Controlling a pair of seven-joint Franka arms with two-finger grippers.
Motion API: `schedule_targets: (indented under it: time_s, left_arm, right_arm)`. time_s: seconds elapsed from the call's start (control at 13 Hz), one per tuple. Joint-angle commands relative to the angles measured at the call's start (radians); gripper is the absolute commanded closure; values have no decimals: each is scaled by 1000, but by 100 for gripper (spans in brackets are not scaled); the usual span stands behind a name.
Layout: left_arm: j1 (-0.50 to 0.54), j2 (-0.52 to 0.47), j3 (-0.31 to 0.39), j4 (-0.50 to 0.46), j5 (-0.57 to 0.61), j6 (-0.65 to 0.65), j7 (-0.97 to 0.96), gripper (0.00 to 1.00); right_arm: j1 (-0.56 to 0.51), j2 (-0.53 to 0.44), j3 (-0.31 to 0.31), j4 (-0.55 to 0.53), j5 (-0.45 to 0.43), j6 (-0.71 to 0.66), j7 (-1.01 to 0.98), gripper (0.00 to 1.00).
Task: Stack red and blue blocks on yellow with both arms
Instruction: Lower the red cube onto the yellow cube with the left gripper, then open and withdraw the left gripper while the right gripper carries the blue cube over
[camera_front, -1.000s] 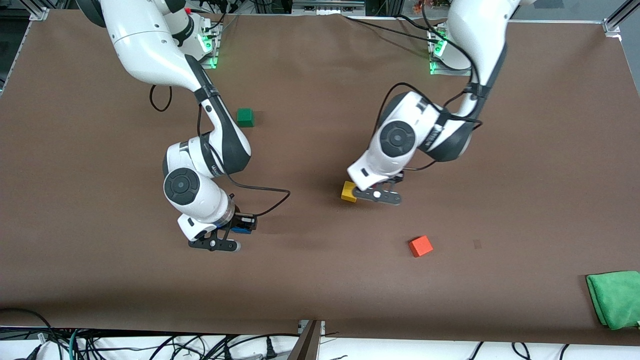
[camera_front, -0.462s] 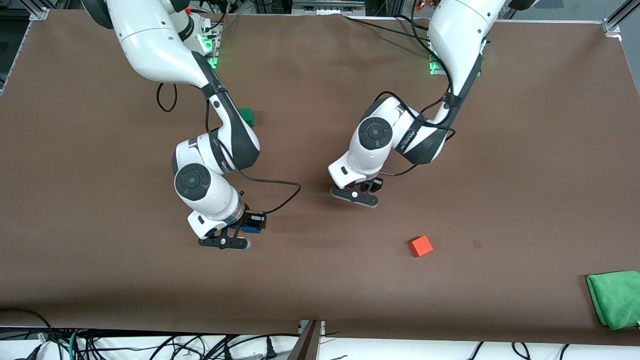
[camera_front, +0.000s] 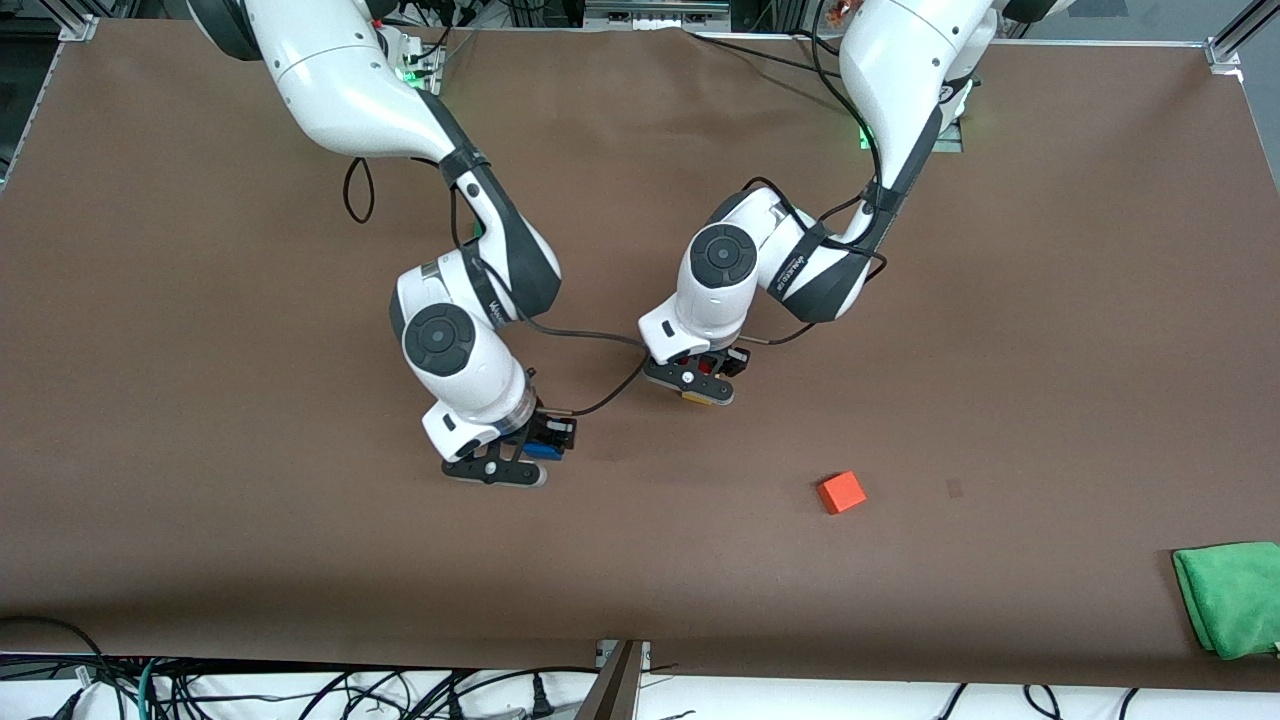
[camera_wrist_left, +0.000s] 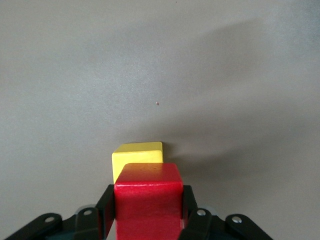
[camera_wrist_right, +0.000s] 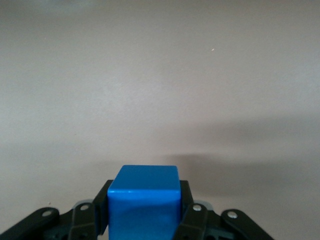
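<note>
My left gripper (camera_front: 693, 381) is shut on the red cube (camera_wrist_left: 148, 200) and holds it just above the yellow cube (camera_wrist_left: 137, 155), slightly off its centre. In the front view only a sliver of the yellow cube (camera_front: 692, 397) shows under the left gripper. My right gripper (camera_front: 498, 468) is shut on the blue cube (camera_wrist_right: 144, 200) and holds it low over bare table, toward the right arm's end from the yellow cube. The blue cube (camera_front: 541, 451) shows between the right gripper's fingers in the front view.
An orange cube (camera_front: 841, 492) lies nearer to the front camera than the yellow cube, toward the left arm's end. A green cloth (camera_front: 1230, 597) lies at the table's near corner at the left arm's end. The right arm hides the dark green cube.
The left gripper has carried the red cube toward the right arm's end until it is over the yellow cube. The right gripper has carried the blue cube toward the yellow cube.
</note>
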Motion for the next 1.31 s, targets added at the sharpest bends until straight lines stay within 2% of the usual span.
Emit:
schedule_targets:
  time_s: [0.0,0.46,0.54,0.62,0.92,1.23]
  left_arm:
    - [-6,14,15,25,32,-1,0,68]
    - [-2,13,17,26,32,-1,-3,65]
    - [-2,13,17,28,27,-3,-8,37]
    - [0,11,18,35,19,-6,-20,0]
    - [24,-30,22,43,13,-24,-46,0]
    - [135,-125,22,45,-10,-56,-44,0]
  right_arm:
    - [20,14,-1,28,7,6,41,69]
    - [14,13,-4,31,9,14,40,69]
    - [14,13,-4,32,9,15,47,69]
    - [14,14,-3,38,9,20,56,69]
    - [21,13,-3,39,10,12,66,69]
    - [88,10,-3,39,7,-11,208,69]
